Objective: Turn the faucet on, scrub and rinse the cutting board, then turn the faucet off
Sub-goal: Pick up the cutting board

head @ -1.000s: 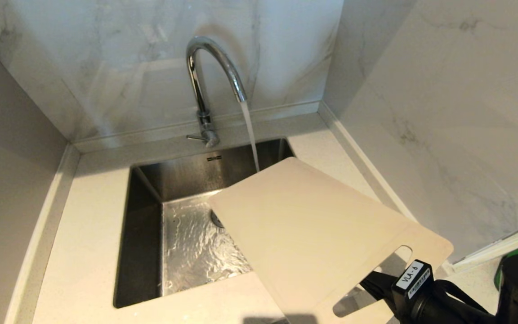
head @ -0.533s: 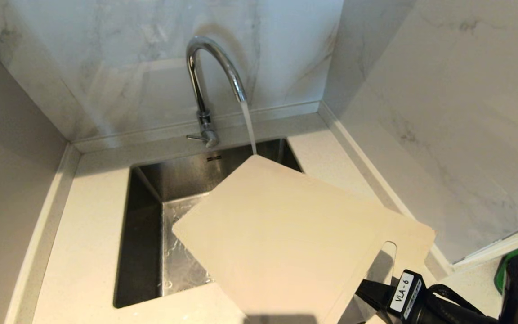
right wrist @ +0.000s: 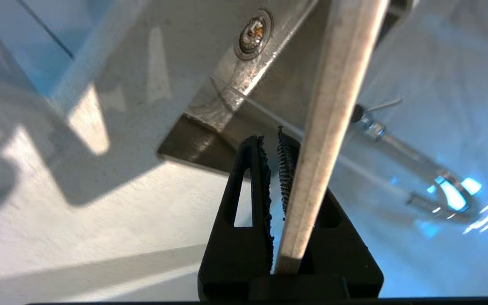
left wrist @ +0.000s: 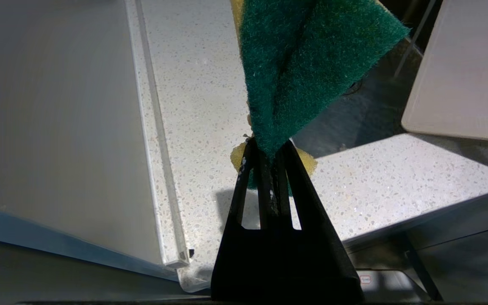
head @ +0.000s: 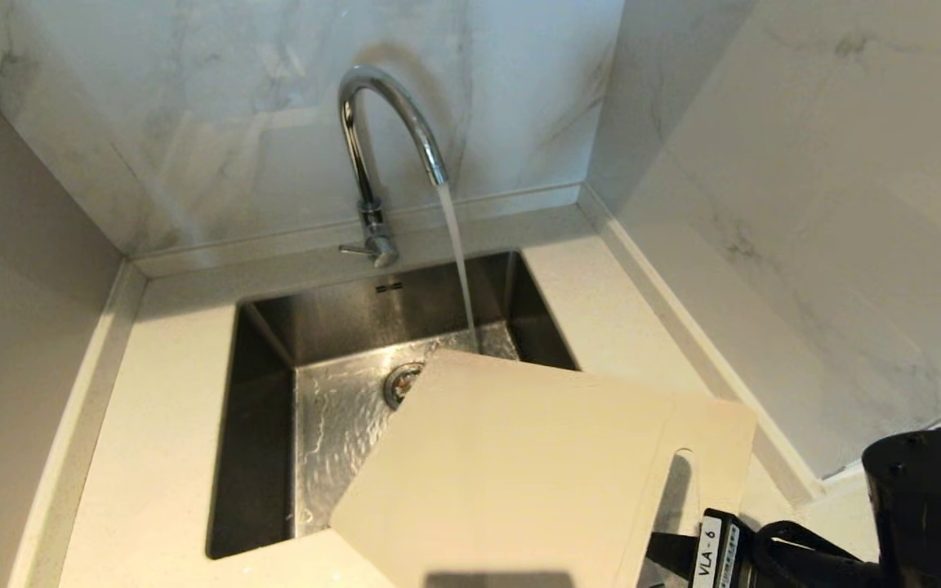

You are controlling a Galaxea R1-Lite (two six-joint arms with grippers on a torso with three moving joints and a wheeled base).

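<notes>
Water runs from the chrome faucet (head: 372, 147), whose small side lever (head: 354, 249) juts out at its base. The stream comes down at the far edge of the cream cutting board (head: 536, 465). The board hangs tilted over the near right part of the sink (head: 262, 408), with its handle slot towards my right wrist. My right gripper (right wrist: 271, 140) is shut on the cutting board's edge (right wrist: 333, 106) at that end; in the head view a black finger shows at the handle slot. My left gripper (left wrist: 269, 148), outside the head view, is shut on a green and yellow sponge (left wrist: 303, 63) above the speckled counter (left wrist: 201, 106).
Marble walls close in behind and to the right of the sink. The open drain (head: 401, 382) shows in the wet basin. White counter (head: 160, 392) surrounds the sink. My right arm's black housing (head: 928, 506) fills the lower right corner.
The right wrist has rolled and drawn back. The board swung round and sank towards me, and its far corner moved from the stream, uncovering the drain. Water kept running.
</notes>
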